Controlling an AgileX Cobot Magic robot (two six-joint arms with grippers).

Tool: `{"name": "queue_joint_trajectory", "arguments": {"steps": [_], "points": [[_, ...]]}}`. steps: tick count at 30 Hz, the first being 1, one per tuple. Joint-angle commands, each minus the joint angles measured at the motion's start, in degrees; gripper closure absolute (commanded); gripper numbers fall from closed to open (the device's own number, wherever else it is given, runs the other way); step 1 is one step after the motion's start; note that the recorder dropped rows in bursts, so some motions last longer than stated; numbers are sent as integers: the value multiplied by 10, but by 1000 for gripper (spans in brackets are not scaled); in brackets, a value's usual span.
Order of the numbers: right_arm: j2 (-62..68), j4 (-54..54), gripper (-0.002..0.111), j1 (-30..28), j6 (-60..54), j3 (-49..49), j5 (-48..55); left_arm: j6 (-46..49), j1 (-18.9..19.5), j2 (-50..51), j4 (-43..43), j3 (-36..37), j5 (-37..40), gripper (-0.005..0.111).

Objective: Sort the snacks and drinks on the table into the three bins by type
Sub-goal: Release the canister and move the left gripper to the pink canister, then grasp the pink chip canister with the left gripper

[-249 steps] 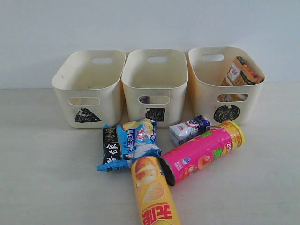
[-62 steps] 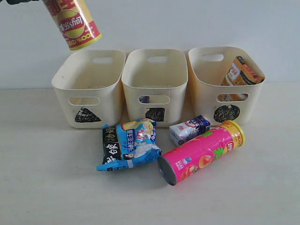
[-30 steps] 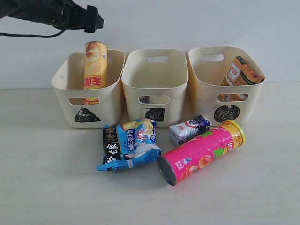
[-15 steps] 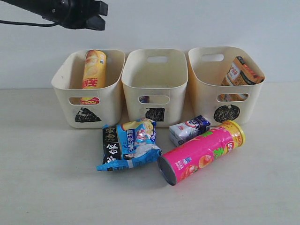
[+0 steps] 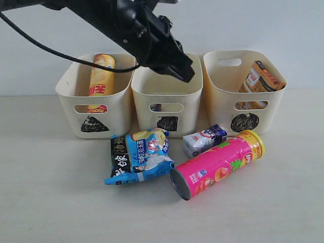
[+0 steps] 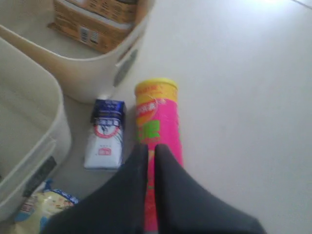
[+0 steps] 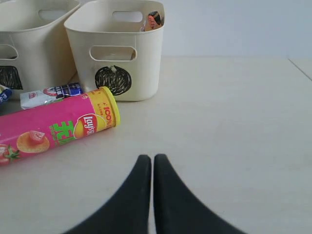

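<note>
My left gripper [image 5: 187,75] hangs shut and empty over the middle bin [image 5: 147,119]; in its wrist view the gripper [image 6: 150,146] is above the pink cylinder [image 6: 158,122]. That pink cylinder [image 5: 217,164] lies on the table [image 5: 50,202] beside a white and blue carton [image 5: 204,140] and a blue-black bag [image 5: 139,154]. The yellow cylinder [image 5: 102,76] leans inside the left bin [image 5: 68,96]. An orange-brown box leans in the right bin [image 5: 223,111]. My right gripper [image 7: 149,157] is shut and empty, low over bare table, away from the pink cylinder [image 7: 53,129].
The three bins stand in a row against a pale wall. Something dark blue shows through the middle bin's handle slot [image 5: 156,107]. A black cable trails from the left arm [image 5: 126,25] at the upper left.
The left arm has swung from above the left bin rightward to the middle bin, its jaws closing. The yellow cylinder has settled in the left bin.
</note>
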Motion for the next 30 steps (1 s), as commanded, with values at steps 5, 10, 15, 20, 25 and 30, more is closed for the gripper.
{"name": "queue_joint_trajectory", "arguments": {"steps": [5,10,15,20,25,30], "points": [[-3,0,108,-3,-2,-1,-5,-87,-123,-5,175,1,55,102],[-3,0,108,-3,-2,-1,-5,-126,-167,29,197,1,66,100],[-3,0,108,-3,-2,-1,-5,-162,-184,88,234,1,60,61],[-3,0,108,-3,-2,-1,-5,-218,-184,130,304,1,1,19],[-3,0,108,-3,-2,-1,-5,-225,-184,147,329,1,-60,14],[-3,0,108,-3,-2,-1,-5,-228,-184,171,337,1,-83,14]]}}
